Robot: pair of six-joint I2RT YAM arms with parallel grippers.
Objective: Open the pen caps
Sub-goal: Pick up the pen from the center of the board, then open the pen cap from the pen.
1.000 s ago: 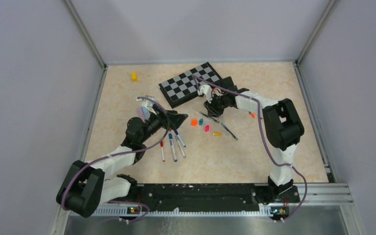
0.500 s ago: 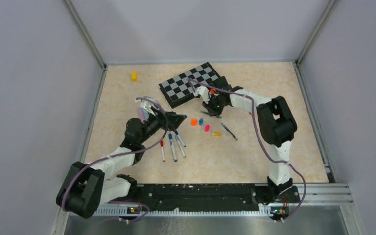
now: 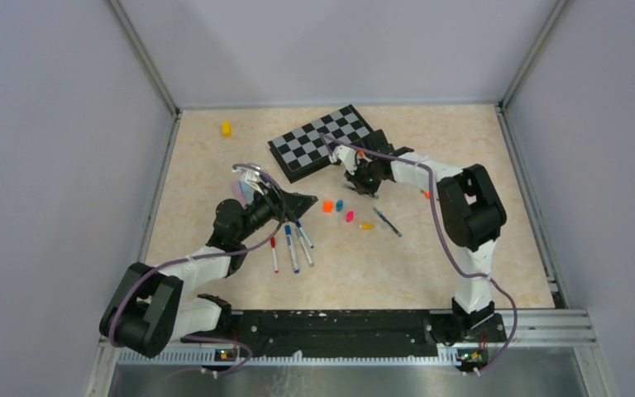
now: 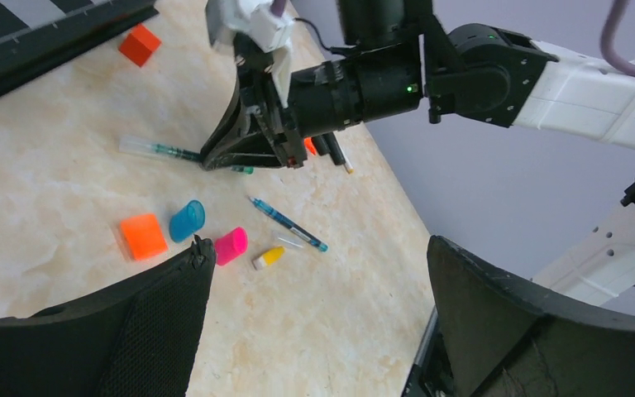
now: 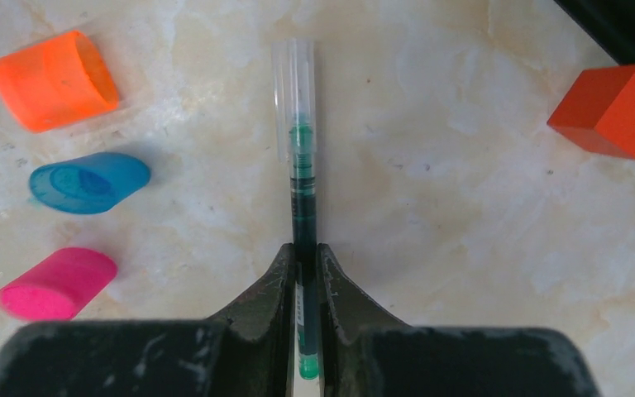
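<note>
My right gripper point(image 5: 304, 248) is shut on a thin green pen point(image 5: 302, 190) that lies on the table, its clear cap point(image 5: 293, 91) pointing away from the fingers. Left of it lie an orange cap point(image 5: 54, 80), a blue cap point(image 5: 89, 182) and a pink cap point(image 5: 56, 283). The left wrist view also shows a yellow cap point(image 4: 269, 257) and a blue pen point(image 4: 288, 224). My left gripper point(image 4: 318, 248) hangs open above the table with nothing in it, its left finger well away from the pink cap point(image 4: 231, 245). Four capped markers point(image 3: 293, 244) lie beside the left arm.
The black-and-grey chessboard point(image 3: 322, 141) lies just behind the right gripper point(image 3: 362, 187). An orange block point(image 5: 618, 110) sits right of the green pen, near the board's edge. A yellow block point(image 3: 226, 128) stands at the back left. Grey walls close in the table on three sides.
The right gripper has closed on the green pen after shifting a little toward the chessboard. The left arm has edged slightly to the right, jaws still wide.
</note>
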